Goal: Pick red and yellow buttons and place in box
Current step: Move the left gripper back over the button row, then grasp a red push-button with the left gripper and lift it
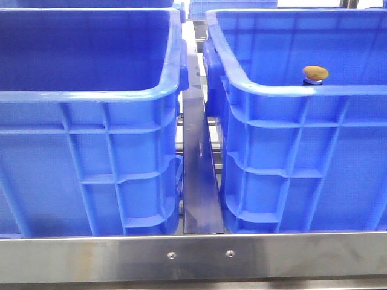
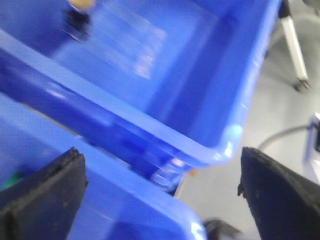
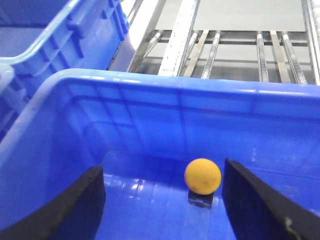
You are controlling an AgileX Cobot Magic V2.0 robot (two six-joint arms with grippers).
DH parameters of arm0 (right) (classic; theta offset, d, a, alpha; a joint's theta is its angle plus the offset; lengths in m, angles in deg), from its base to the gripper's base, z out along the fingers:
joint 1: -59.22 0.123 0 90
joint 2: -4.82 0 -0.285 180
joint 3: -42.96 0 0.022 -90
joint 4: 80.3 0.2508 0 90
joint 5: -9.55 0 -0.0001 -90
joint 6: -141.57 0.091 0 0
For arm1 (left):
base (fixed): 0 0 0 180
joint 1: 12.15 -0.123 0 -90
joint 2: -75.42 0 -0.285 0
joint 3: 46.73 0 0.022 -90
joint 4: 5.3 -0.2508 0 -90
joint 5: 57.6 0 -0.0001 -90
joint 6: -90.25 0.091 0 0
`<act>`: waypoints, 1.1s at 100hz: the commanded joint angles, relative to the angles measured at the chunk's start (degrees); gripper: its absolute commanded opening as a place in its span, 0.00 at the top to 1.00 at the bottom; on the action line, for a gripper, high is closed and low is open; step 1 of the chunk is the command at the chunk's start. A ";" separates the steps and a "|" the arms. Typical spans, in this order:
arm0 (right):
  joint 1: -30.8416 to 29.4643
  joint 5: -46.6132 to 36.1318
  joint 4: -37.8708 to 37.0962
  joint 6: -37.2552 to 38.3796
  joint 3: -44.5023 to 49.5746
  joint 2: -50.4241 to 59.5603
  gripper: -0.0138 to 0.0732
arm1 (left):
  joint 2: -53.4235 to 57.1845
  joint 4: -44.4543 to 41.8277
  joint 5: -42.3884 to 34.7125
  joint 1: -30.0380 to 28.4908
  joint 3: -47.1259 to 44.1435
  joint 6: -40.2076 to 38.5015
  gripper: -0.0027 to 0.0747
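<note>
From the front, two blue crates fill the frame: the left crate (image 1: pixel 91 96) and the right crate (image 1: pixel 290 90), split by a steel divider (image 1: pixel 196 181) running up the middle, with a steel rail (image 1: pixel 193 257) across the bottom edge. Neither arm shows here. The yellow button (image 1: pixel 315 74) peeks over the near rim of the right crate, in the upper right of the frame, its domed cap looking tan in this light and a bit of metal collar just under it. The floor of either crate is hidden by the near walls.

The right wrist view looks down into the right crate and shows what the front cannot: the yellow button stands upright on the crate floor close to the far wall, its cap round and bright orange-yellow above a dark base. The right tool (image 3: pixel 162 200) has its two black fingers (image 3: pixel 75 205) spread wide apart, holding nothing, with the button low in the frame between them but nearer the right-hand one and not touching either. Beyond the rim, metal roller bars (image 3: pixel 235 50) cross the top of the frame.

The left wrist view is blurred. The left tool (image 2: pixel 160 192) is also spread wide and empty, above the crate rims. At the upper left of that frame a smeared yellow cap on a dark stem shows inside a crate. A red button cannot be made out in any view.
</note>
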 commanded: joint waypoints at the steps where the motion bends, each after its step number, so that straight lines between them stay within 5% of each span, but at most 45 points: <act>1: -0.37 -0.66 0.54 -0.53 -0.27 3.79 0.24 | 3.91 0.96 -4.14 -2.27 1.78 -3.42 0.21; 30: -0.37 -0.67 0.54 -0.53 0.48 4.74 0.24 | 5.83 -22.50 -5.05 -8.52 1.42 -31.97 0.21; 40: -0.37 -0.66 0.54 -0.53 0.48 4.68 0.24 | 4.55 -30.67 -1.72 -8.52 1.18 -47.19 0.21; 54: -0.37 -0.66 0.54 -0.53 0.48 4.68 0.24 | 0.31 -40.20 5.52 -8.52 1.18 -59.02 0.21; 110: -0.37 -1.23 0.54 -0.53 0.48 4.68 0.24 | -15.70 -43.09 -0.70 -8.52 1.18 -62.15 0.21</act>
